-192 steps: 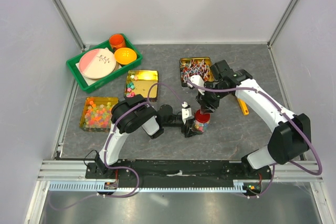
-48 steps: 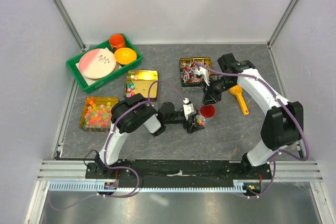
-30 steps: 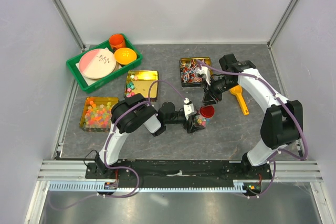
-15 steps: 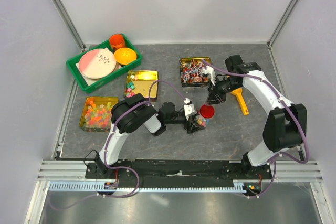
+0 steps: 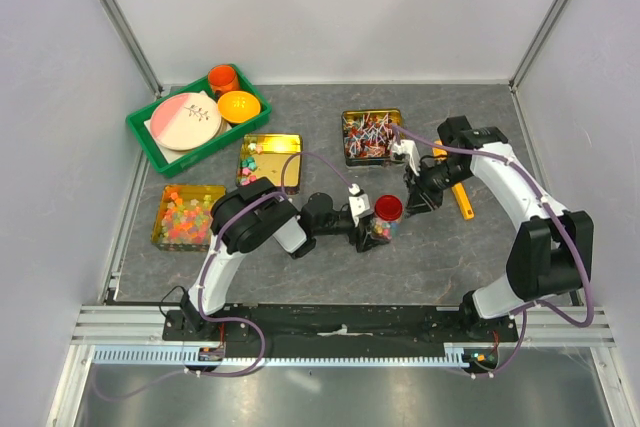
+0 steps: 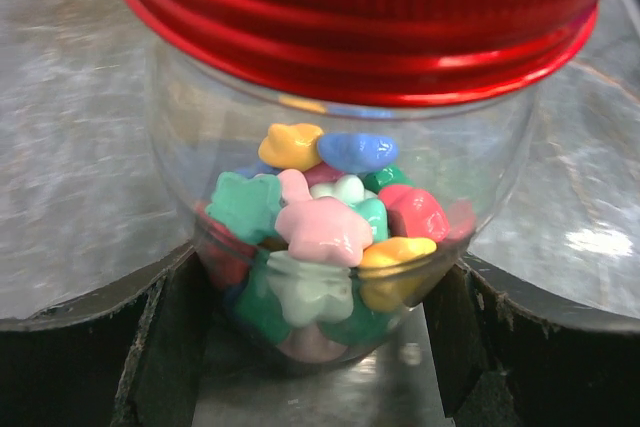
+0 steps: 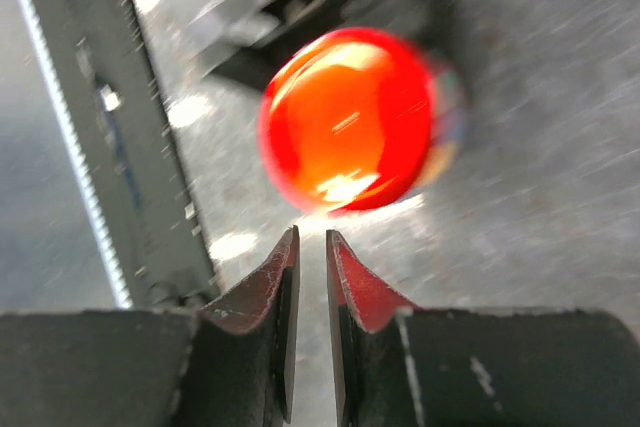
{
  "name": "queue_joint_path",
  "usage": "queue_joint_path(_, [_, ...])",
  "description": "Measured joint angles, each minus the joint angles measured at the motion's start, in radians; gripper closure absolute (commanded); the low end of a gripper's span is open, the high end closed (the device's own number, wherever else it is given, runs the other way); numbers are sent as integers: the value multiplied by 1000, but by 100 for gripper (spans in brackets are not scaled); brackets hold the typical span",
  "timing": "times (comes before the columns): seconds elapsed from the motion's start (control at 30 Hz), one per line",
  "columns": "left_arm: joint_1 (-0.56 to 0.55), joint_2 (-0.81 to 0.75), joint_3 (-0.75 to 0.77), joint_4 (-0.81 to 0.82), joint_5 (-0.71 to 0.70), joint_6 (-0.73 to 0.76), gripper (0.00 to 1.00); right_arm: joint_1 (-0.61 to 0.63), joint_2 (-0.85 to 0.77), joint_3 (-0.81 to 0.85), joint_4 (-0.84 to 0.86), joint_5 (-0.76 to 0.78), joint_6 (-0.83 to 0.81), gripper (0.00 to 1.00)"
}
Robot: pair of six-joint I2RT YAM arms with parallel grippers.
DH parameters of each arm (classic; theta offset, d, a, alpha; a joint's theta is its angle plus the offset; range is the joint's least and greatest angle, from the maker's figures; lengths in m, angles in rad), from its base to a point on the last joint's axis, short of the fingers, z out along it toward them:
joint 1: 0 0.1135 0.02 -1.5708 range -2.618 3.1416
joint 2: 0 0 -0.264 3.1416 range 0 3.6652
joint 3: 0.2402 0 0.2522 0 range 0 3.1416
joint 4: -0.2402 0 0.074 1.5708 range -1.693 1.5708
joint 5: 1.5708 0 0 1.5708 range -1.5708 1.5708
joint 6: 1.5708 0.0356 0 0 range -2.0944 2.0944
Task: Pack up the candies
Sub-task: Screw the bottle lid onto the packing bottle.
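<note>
Holding the capped jar (image 5: 379, 233) on the counter (image 5: 470, 257), packing apparently near done.
From above, the left gripper (image 5: 369, 234) clasps the jar low, seemingly to brace it, while the right gripper (image 5: 418, 199) hangs just beside the red lid (image 5: 388, 208). The left wrist best shows the candies (image 6: 320, 237) inside, jaws spread wide around the glass. Only the right wrist shows its jaws pinched together, empty, with the lid blurred ahead.

On the right gripper (image 7: 311, 247) the jaws are pressed almost together, just a thin slit with nothing in it. Just beyond the tips is a blurred red lid (image 7: 350, 119), with grey table (image 7: 540, 197) to its right.
</note>
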Motion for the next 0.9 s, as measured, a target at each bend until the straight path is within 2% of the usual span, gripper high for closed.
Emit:
queue_joint_path(0.23, [22,0,8,-8,-35,-11,99,2,-39,-13,-115,14,-30,75])
queue_joint_path(0.47, [23,0,14,-17,-37,-12,98,13,-38,70,-77,-20,31,68])
queue_joint_path(0.7, [23,0,16,-19,-37,-12,99,97,110,195,64,-62,124,64])
queue_joint_path(0.9, [23,0,17,-20,-37,-12,99,134,259,284,80,-91,135,63])
